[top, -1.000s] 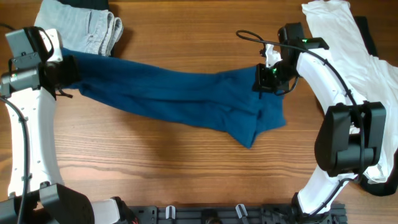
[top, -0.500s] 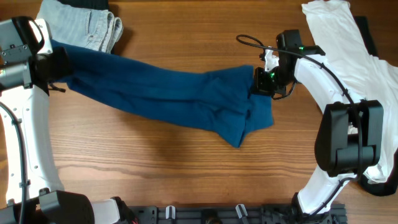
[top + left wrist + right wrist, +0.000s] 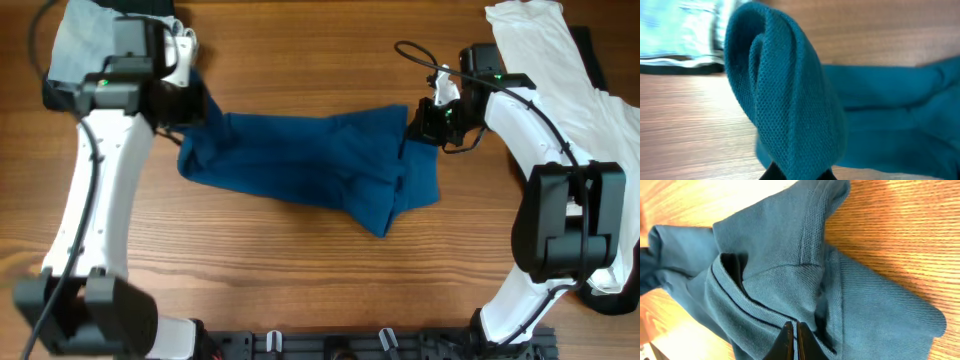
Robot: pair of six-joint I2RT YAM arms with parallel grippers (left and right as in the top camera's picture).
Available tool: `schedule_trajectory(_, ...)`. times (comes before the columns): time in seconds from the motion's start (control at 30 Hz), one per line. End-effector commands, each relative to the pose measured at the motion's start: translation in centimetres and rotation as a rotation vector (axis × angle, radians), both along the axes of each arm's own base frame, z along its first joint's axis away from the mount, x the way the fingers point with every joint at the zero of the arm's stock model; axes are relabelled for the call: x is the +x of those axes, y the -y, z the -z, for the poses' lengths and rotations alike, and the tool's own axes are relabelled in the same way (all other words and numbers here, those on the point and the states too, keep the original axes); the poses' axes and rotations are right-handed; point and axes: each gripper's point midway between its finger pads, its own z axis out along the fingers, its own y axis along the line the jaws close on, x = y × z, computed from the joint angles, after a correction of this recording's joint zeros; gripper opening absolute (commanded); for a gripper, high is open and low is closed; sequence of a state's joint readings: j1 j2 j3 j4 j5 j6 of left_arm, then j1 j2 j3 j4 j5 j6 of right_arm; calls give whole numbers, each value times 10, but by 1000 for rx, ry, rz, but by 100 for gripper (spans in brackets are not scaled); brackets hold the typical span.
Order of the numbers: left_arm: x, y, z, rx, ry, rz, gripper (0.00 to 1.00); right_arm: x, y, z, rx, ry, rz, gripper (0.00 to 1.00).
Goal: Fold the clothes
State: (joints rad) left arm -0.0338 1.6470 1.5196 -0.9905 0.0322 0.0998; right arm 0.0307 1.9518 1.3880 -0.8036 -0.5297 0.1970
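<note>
The clothes, one dark-blue shirt, lie bunched across the middle of the wooden table. My left gripper is shut on the shirt's left end, which hangs slightly raised. In the left wrist view the fabric folds into a thick loop over my left gripper. My right gripper is shut but empty, just above the right end. In the right wrist view its fingertips hover over the ribbed cloth near a dark seam line. The lower right corner of the shirt droops toward the table's front.
A pale-blue denim piece lies at the back left, partly under my left arm, and shows in the left wrist view. A white garment lies at the back right beside my right arm. A black rack runs along the front edge.
My left gripper has swung rightward from the far left edge, carrying the shirt's left end, so the shirt is now shorter and more bunched. The right gripper has barely moved.
</note>
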Motion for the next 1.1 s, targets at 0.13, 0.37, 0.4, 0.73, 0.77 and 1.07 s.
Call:
schedule_trajectory(0.13, 11, 37, 71, -7, -174, 76, 4, 11, 14, -42, 29, 121, 23, 4)
schedule_trajectory(0.37, 8, 75, 98, -3, -227, 166, 4, 12, 20, -46, 29, 130, 38, 4)
schedule_trajectory(0.4, 9, 78, 99, -2, -222, 174, 4, 12, 20, -46, 29, 130, 38, 4)
schedule_trajectory(0.73, 14, 49, 94, 99, -200, 111, 4, 10, 20, -45, 24, 129, 25, 4)
schedule_trajectory(0.77, 13, 37, 84, 130, -190, 84, 4, 10, 20, -45, 24, 128, 23, 4)
schedule_trajectory(1.07, -1, -135, -6, 433, -45, -306, 4, 9, 20, -45, 22, 128, 22, 4)
